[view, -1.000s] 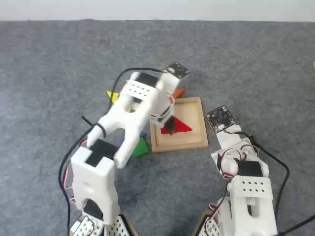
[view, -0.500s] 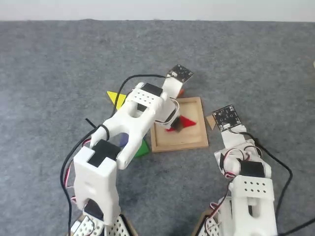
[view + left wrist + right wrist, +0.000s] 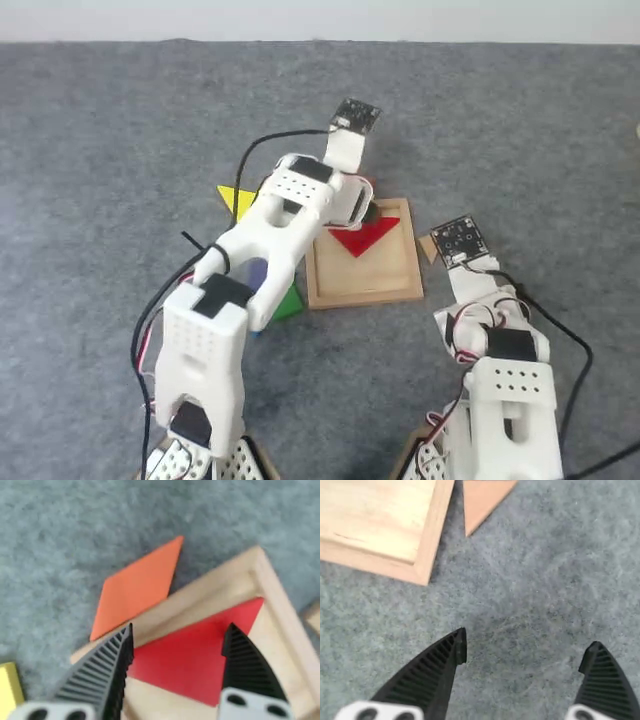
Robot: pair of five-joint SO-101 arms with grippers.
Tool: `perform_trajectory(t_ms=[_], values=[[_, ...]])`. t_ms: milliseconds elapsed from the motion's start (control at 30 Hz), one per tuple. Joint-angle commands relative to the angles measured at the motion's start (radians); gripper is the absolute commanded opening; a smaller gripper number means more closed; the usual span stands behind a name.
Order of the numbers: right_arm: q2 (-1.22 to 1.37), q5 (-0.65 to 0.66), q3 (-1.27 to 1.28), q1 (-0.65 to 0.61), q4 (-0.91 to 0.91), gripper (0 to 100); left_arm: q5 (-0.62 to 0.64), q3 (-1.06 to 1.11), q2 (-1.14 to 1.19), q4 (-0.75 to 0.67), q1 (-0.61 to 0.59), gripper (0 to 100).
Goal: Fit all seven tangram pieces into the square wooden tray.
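The square wooden tray (image 3: 390,285) lies mid-table, and a red triangle (image 3: 360,238) rests flat in its far part. My left gripper (image 3: 367,211) hangs open over the tray's far edge. In the left wrist view its fingers straddle the red triangle (image 3: 195,652) and the tray rim (image 3: 215,582) without touching them. An orange parallelogram (image 3: 137,587) lies on the carpet just beyond that rim. My right gripper (image 3: 527,639) stands open over bare carpet by the tray's corner (image 3: 380,520), with a tan triangle (image 3: 482,500) a little ahead.
A yellow piece (image 3: 237,198) lies left of the tray. A green piece (image 3: 288,303) and a bluish piece (image 3: 255,272) sit partly under the left arm. Grey carpet covers the whole table, with open room at the far side and to the right.
The left gripper moved from the tray's middle to its far edge, and the red triangle went with it to the tray's far part, where it now lies free. The right arm shifted slightly.
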Motion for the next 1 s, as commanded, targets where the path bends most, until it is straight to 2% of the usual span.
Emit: perform_trajectory(t_ms=[0,167,400,500,633,733,800,967], values=[[-0.031,-0.005,0.002,-0.028,-0.005,36.2,0.037,-0.082,-0.018,0.023,-0.043,27],[-0.031,-0.003,0.005,-0.035,-0.005,36.2,0.018,-0.084,-0.115,0.091,-0.052,27],[-0.031,-0.006,0.006,-0.038,-0.004,36.2,0.014,-0.067,-0.265,0.072,-0.153,27],[-0.031,-0.008,0.006,-0.039,-0.004,36.2,-0.034,-0.068,-0.216,0.023,-0.184,27],[-0.031,-0.006,0.015,-0.039,-0.007,36.2,-0.051,-0.117,-0.098,0.032,-0.249,27],[-0.031,-0.005,0.021,-0.039,-0.024,36.2,0.02,-0.196,-0.025,0.103,-0.33,27],[-0.031,-0.003,0.021,-0.039,-0.025,36.2,0.072,-0.252,0.005,0.198,-0.367,27],[-0.031,-0.002,0.021,-0.041,-0.025,36.2,0.124,-0.32,0.018,0.382,-0.402,27]])
